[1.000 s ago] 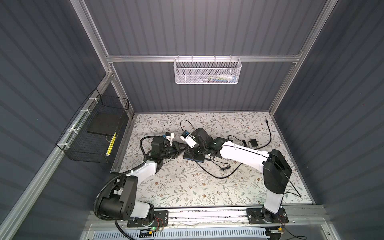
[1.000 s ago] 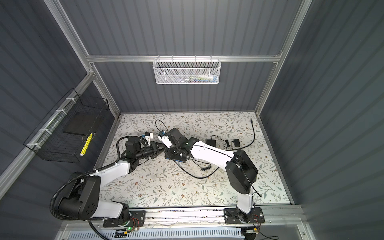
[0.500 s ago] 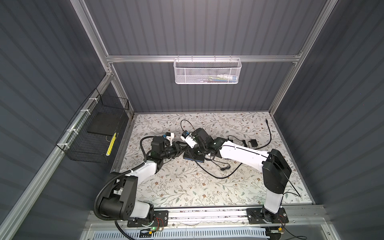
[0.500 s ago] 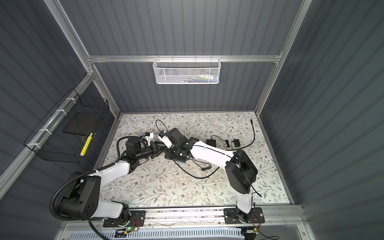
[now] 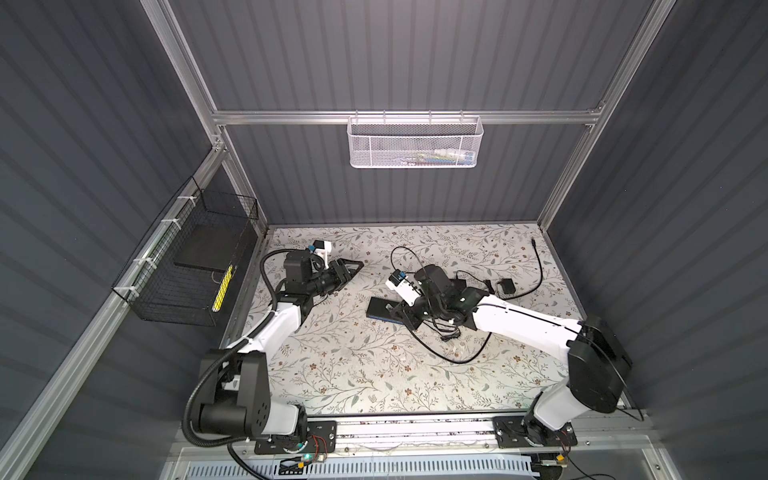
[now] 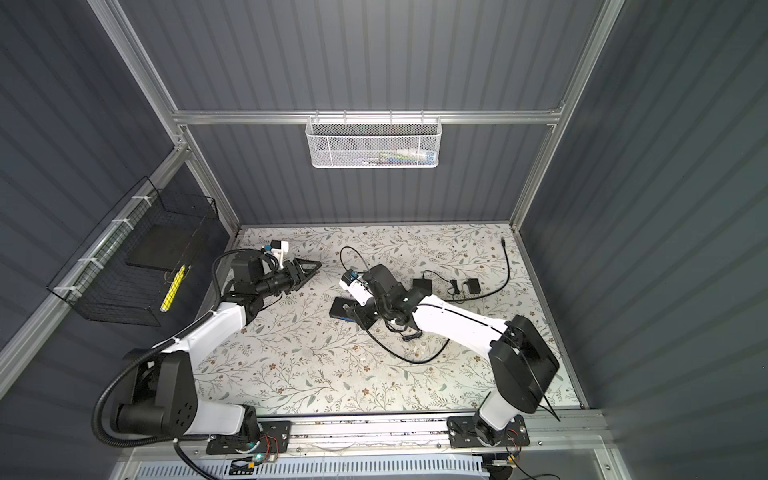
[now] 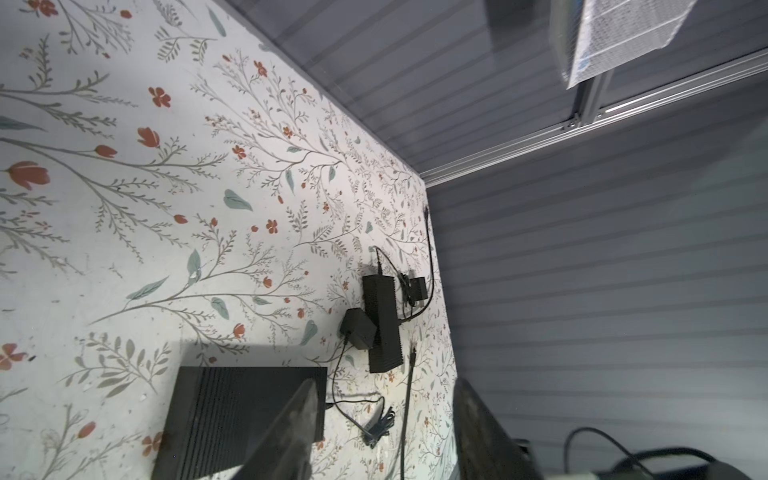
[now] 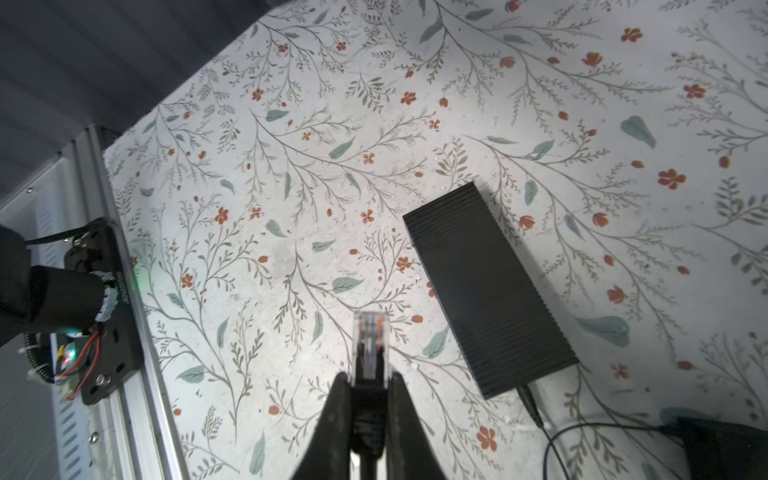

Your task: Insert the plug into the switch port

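The switch is a flat black ribbed box lying mid-mat; its ports do not show. In the right wrist view my right gripper is shut on the black boot of the plug, whose clear tip sticks out over the mat beside the switch without touching it. In both top views the right gripper hovers at the switch's right end and hides the plug. My left gripper stands open and empty to the switch's back left, and the switch shows behind one finger.
A black cable loops over the mat by the right arm. Small power adapters lie at the back right. A second long black box shows in the left wrist view. A black wire basket hangs on the left wall.
My left gripper has opened and drawn back from the switch towards the back left. The right gripper keeps hold of the plug but has moved a little towards the front right.
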